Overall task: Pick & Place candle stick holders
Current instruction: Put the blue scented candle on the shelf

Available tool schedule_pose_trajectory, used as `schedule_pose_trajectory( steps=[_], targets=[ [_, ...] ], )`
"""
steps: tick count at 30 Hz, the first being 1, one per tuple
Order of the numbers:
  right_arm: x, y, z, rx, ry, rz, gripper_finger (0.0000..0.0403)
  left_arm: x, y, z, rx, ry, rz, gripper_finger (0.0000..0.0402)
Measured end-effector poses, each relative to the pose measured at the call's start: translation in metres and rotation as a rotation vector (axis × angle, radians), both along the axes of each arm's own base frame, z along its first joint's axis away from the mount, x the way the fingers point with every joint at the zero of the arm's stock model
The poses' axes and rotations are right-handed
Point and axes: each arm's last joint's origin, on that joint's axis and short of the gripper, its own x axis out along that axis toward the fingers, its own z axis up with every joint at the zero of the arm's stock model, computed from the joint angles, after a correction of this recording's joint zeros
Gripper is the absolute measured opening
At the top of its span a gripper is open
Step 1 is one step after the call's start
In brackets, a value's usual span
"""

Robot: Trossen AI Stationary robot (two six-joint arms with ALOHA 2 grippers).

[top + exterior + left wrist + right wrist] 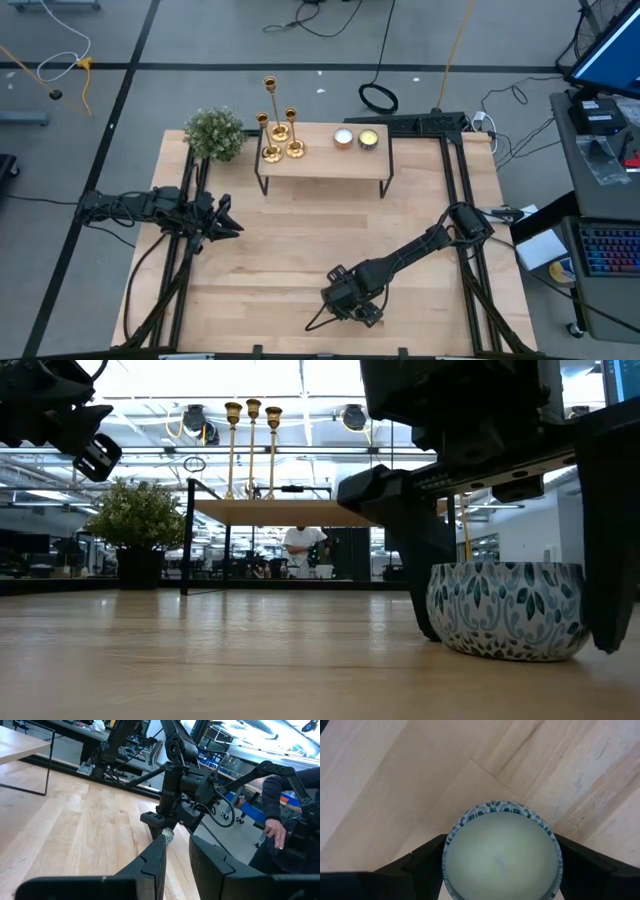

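Observation:
Three gold candle stick holders (pixel 280 135) stand upright on their round bases on a small raised shelf (pixel 320 165) at the table's far side; their tops show in the low view (pixel 253 407). My right gripper (pixel 352 308) is low near the table's front edge, its fingers on either side of a round leaf-patterned candle bowl (pixel 505 610) filled with pale wax (pixel 502 855). My left gripper (pixel 232 222) is open and empty above the table's left side, far from the holders. My right gripper has the candle bowl between its two fingers, one on each side of the round wall (pixel 446 851), near the base. The fingers (pixel 420 590) come from above and point down. The bowl stands upright with its bottom on the table.
A green bushy plant (pixel 215 133) stands at the shelf's left end. Two small round candles (pixel 355 138) sit on the shelf's right part. Bare wood lies between the shelf and the arms. A person's hand (pixel 275 827) shows beyond the table's front edge.

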Motion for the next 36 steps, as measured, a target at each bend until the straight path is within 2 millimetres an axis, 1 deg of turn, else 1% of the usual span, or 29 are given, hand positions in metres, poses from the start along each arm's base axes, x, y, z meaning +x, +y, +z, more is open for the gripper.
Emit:
schedule_pose_trajectory(
  steps=[5,8,10,14,17,20,23,26,28,30,32,34,36],
  targets=[
    [-0.001,-0.001,0.004,-0.003,-0.011,-0.004,0.0295,0.000,0.000,0.000,-0.001,-0.002,0.002,0.0086],
    [-0.001,-0.006,0.014,-0.045,-0.044,-0.026,0.0296,0.000,0.000,0.000,-0.001,-0.003,0.002,0.0086],
    [-0.001,-0.012,0.026,-0.059,-0.079,-0.044,0.0294,0.000,0.000,0.001,-0.002,-0.010,0.002,0.0086],
    [-0.004,-0.026,0.057,-0.053,-0.141,-0.087,0.0294,0.000,0.000,0.001,-0.013,-0.008,0.003,0.0086],
    [-0.009,-0.044,0.085,-0.058,-0.198,-0.134,0.0294,0.000,0.000,0.001,-0.029,-0.003,0.004,0.0086],
    [-0.016,-0.070,0.118,-0.107,-0.293,-0.208,0.0294,0.000,0.000,0.002,-0.043,-0.004,0.004,0.0086],
    [-0.023,-0.103,0.149,-0.161,-0.398,-0.290,0.0294,0.000,0.000,0.003,-0.051,-0.019,0.003,0.0086],
    [-0.031,-0.143,0.177,-0.205,-0.495,-0.394,0.0294,0.000,0.000,0.004,-0.051,-0.026,0.003,0.0086],
    [-0.036,-0.173,0.191,-0.213,-0.543,-0.479,0.0294,0.000,0.000,0.004,-0.051,-0.026,0.004,0.0086],
    [-0.041,-0.201,0.199,-0.234,-0.567,-0.553,0.0294,0.000,0.000,0.004,-0.051,-0.026,0.004,0.0086],
    [-0.044,-0.225,0.202,-0.249,-0.576,-0.622,0.0294,0.000,0.000,0.004,-0.051,-0.026,0.004,0.0086],
    [-0.047,-0.247,0.202,-0.235,-0.570,-0.676,0.0294,0.000,0.000,0.004,-0.048,-0.025,0.004,0.0086],
    [-0.051,-0.265,0.200,-0.214,-0.549,-0.712,0.0294,0.000,0.000,0.004,-0.047,-0.023,0.004,0.0086]
  ],
)
